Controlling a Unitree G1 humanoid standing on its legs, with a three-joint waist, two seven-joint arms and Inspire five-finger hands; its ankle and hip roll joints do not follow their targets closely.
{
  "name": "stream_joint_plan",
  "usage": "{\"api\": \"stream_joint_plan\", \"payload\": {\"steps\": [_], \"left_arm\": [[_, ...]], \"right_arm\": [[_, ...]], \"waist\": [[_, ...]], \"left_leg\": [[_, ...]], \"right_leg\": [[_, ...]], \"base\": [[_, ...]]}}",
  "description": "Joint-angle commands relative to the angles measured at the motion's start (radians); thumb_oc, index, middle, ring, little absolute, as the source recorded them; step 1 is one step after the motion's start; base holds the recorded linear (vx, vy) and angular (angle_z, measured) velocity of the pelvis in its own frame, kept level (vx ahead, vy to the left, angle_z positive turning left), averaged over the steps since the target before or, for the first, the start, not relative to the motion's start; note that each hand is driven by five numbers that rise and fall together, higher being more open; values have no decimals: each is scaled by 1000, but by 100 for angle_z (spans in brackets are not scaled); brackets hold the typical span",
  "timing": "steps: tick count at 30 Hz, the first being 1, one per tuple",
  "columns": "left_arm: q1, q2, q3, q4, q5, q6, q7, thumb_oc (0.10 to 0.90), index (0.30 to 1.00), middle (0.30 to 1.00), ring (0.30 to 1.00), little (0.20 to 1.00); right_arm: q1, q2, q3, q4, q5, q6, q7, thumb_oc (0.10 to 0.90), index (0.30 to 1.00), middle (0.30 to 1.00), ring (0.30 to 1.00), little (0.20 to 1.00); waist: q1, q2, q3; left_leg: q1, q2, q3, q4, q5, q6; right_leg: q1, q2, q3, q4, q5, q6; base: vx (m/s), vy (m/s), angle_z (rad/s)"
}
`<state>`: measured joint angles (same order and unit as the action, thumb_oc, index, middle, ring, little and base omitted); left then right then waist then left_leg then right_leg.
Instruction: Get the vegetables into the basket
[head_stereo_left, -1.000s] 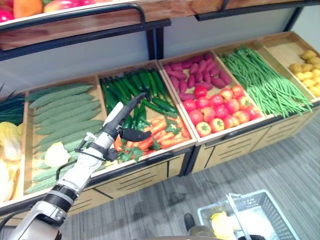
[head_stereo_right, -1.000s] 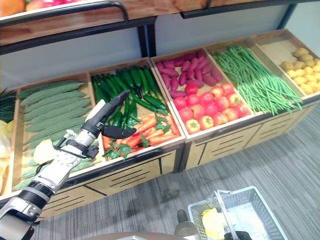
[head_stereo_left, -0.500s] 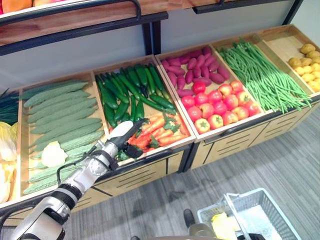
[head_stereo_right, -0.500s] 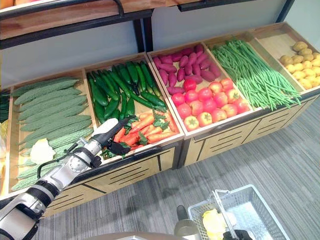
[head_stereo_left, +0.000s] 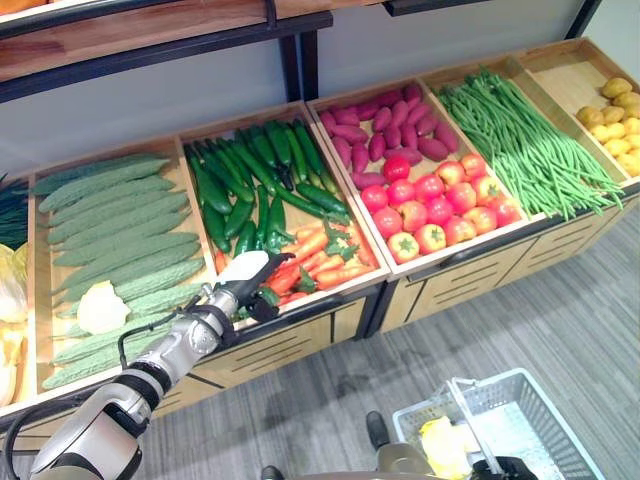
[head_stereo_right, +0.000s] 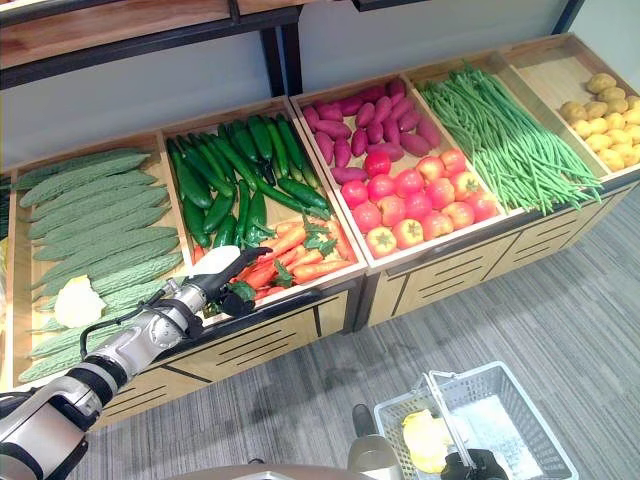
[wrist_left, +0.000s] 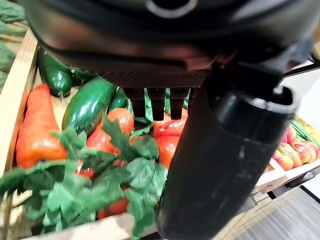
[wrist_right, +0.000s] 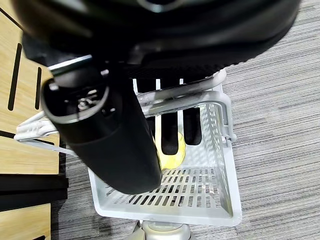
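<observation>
The task looks barely begun: the white basket (head_stereo_right: 478, 420) hanging from the right hand holds just 1 pale yellow item (head_stereo_right: 424, 441), and nearly all the produce sits in the wooden display bins (head_stereo_left: 300, 320). The right hand (wrist_right: 120, 125) is curled round the basket's handle, carrying it low beside the stand. The left hand (head_stereo_left: 248, 278) is down at the front of the bin of carrots (head_stereo_left: 320, 262) and green peppers (head_stereo_left: 215, 200); its fingers (wrist_left: 155, 102) are straight and apart, reaching over the carrots with nothing clamped in them, so a grasp is not yet made. The carrots are orange-red and tapered, with bunches of leafy green tops (wrist_left: 100, 175), piled loosely against the bin's front lip; they look smooth and firm, and the leaves may get in the way of a clean grip. Left to do, by my reading: close on a carrot, lift it and drop it into the basket, then repeat for the others.
</observation>
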<state>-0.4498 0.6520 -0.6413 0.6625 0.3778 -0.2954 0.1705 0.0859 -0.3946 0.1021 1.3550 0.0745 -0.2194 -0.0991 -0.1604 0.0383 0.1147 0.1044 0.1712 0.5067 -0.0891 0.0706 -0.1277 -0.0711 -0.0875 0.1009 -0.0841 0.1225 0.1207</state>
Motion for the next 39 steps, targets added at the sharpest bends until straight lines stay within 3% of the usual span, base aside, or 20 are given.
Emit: {"api": "stream_joint_plan", "payload": {"steps": [1, 9, 16, 30, 34, 37, 39], "left_arm": [[-156, -6, 29, 50, 47, -3, 93, 400, 300, 300, 300, 300], [-158, -23, 21, 78, 92, 4, 147, 400, 300, 300, 300, 300], [-147, -14, 75, -4, 80, 2, 192, 400, 300, 300, 300, 300], [-97, 16, 284, -273, 10, -4, 284, 400, 300, 300, 300, 300], [-66, 12, 349, -360, -43, -26, 283, 400, 300, 300, 300, 300], [-29, -39, 406, -441, -262, -85, 252, 400, 300, 300, 300, 300], [-13, -52, 418, -464, -333, -102, 236, 400, 300, 300, 300, 300]], "right_arm": [[-26, -30, 51, -14, 8, -46, -23, 400, 300, 300, 300, 300], [-26, -23, 57, -17, 10, -56, -38, 400, 300, 300, 300, 300], [-15, -12, 55, -9, 13, -55, -41, 400, 300, 300, 300, 300], [-9, 13, 55, -3, 13, -48, -35, 400, 300, 300, 300, 300], [-3, 17, 55, -7, 11, -48, -32, 400, 300, 300, 300, 300], [-1, 19, 48, -6, 9, -45, -31, 400, 300, 300, 300, 300], [1, 18, 46, -8, 8, -44, -29, 400, 300, 300, 300, 300]], "waist": [[-16, -37, -7], [-16, -39, -5], [-7, -43, -13], [11, -61, -35], [17, -64, -38], [20, -67, -41], [20, -67, -42]], "left_leg": [[-11, 27, -24, 2, 42, -23], [-8, 32, -19, 2, 45, -25], [-6, 33, -25, 2, 45, -26], [-7, 24, -54, 2, 40, -25], [-6, 23, -61, 2, 39, -25], [-5, 24, -65, 2, 41, -25], [-5, 24, -66, 2, 41, -25]], "right_leg": [[-20, -44, -57, 58, 2, 56], [-20, -39, -56, 61, 1, 54], [-12, -41, -66, 60, -2, 52], [16, -57, -93, 52, -4, 53], [22, -59, -101, 51, -5, 52], [27, -61, -106, 51, -4, 49], [27, -61, -106, 51, -3, 49]], "base": [[-19, -4, -8], [-5, -9, -6], [-1, -2, -1], [1, 3, 5], [4, 2, 5], [5, 2, 8], [0, 0, 0]]}}
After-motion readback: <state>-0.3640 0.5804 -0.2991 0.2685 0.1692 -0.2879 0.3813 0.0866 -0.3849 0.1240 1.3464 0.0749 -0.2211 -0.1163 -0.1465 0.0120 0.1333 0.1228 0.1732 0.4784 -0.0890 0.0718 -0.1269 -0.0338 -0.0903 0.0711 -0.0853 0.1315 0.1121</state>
